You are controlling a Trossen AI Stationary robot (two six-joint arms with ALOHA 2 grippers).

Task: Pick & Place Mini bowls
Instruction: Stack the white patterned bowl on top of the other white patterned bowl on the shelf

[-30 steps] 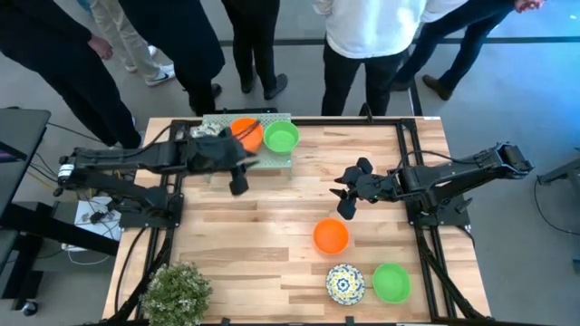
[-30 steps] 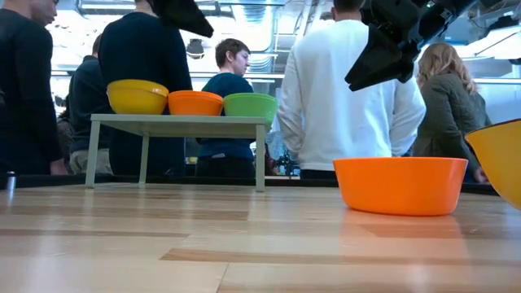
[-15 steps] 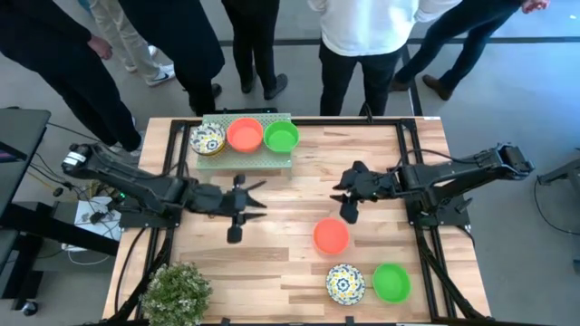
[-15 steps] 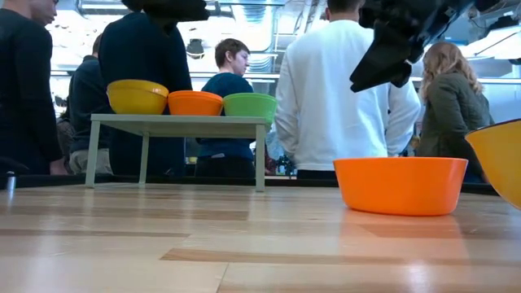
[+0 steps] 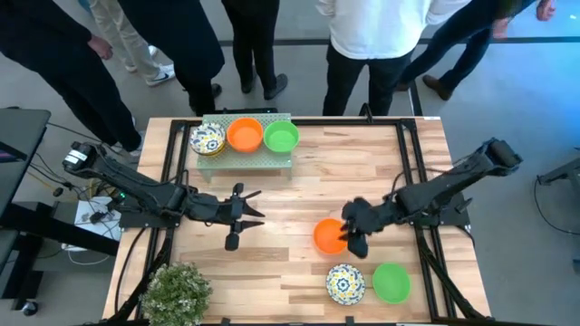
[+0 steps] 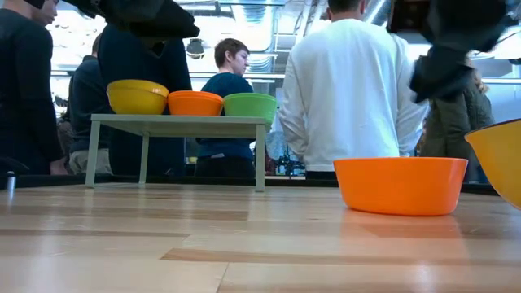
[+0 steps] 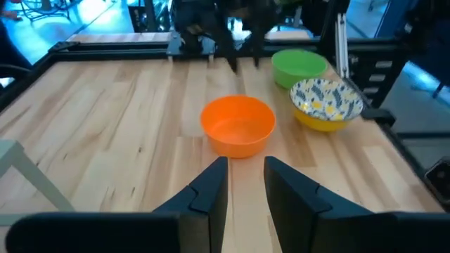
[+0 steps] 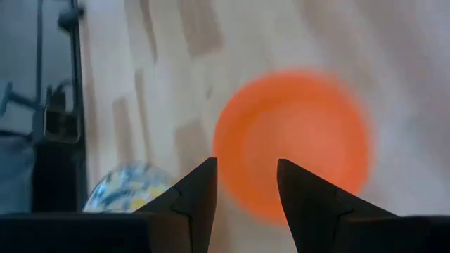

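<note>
wooden table (image 5: 290,181): raised stand (image 5: 246,156), loose bowls (image 5: 331,236), plant (image 5: 177,290).

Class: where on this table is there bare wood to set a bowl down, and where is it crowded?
Bare wood: between the shelf and the orange bowl. Crowded: near the floral bowl, green bowl and right gripper.

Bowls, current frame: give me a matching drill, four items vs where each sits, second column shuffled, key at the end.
Items:
1. floral bowl beside the green bowl
2. orange bowl alone on the table
3. left hand
4. potted plant

Places:
A. table's near-left corner
B. open, over bare wood left of centre
C. under the right hand
D. near edge, right side

Pairs: 1-D, 2-C, 3-B, 4-A
</note>
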